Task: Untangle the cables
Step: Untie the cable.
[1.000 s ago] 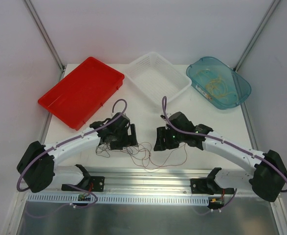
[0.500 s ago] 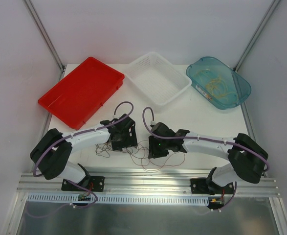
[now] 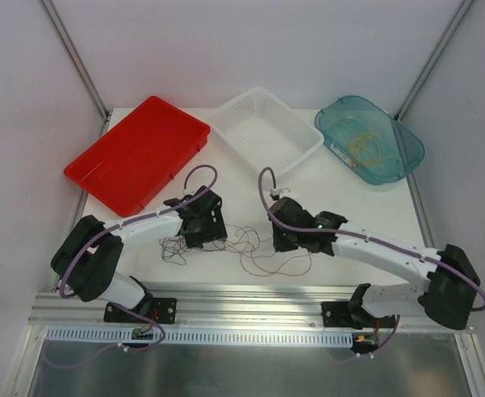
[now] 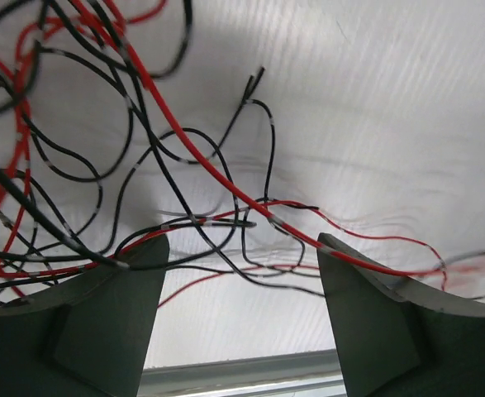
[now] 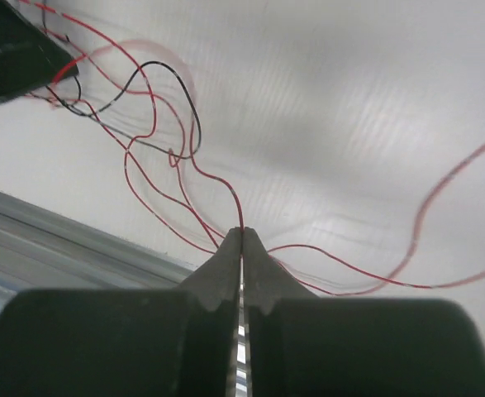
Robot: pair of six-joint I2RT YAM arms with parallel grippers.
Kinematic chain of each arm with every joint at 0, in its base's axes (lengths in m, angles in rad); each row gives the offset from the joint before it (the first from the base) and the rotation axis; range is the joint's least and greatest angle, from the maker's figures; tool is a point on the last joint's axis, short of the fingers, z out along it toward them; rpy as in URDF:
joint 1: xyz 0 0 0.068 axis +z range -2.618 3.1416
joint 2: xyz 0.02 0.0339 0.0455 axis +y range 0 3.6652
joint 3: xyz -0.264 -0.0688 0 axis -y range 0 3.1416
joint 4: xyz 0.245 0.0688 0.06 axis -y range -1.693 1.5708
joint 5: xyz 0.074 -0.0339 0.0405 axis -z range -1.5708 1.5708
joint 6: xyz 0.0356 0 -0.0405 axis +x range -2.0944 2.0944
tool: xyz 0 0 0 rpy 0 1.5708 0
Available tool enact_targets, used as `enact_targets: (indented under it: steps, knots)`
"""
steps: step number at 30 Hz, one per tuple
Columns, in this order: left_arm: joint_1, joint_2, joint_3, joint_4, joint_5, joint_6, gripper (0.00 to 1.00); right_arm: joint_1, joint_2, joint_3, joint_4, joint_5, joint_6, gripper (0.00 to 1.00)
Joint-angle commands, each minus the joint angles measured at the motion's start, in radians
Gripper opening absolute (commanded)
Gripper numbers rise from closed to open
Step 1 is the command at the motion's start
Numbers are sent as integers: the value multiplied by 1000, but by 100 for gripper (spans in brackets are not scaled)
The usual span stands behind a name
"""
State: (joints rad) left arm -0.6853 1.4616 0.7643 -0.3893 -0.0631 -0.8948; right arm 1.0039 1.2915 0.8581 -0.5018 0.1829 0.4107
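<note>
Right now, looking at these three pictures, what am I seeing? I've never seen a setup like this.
Two robot arms sit on a white table. One picture looks down from above; the others come from cameras on each wrist. Between the arms lies a tangle of thin red and black cables. Behind are a red tray, a white basket and a teal bin. The left gripper is open over the tangle; the right gripper is pinched shut on a red cable.
</note>
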Motion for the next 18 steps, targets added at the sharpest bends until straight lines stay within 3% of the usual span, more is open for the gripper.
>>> enact_targets:
  steps: [1, 5, 13, 18]
  knots:
    - [58, 22, -37, -14, -34, 34, 74, -56, -182, 102, -190, 205, -124, 1]
    - [110, 31, -51, -14, -17, 50, 74, -167, -383, 220, -264, 211, -284, 1]
    - [168, 25, -79, -11, -6, 56, 73, -189, -641, 380, -182, 10, -495, 1]
    - [191, 20, -76, -11, -3, 62, 73, -191, -698, 423, -227, 107, -527, 1]
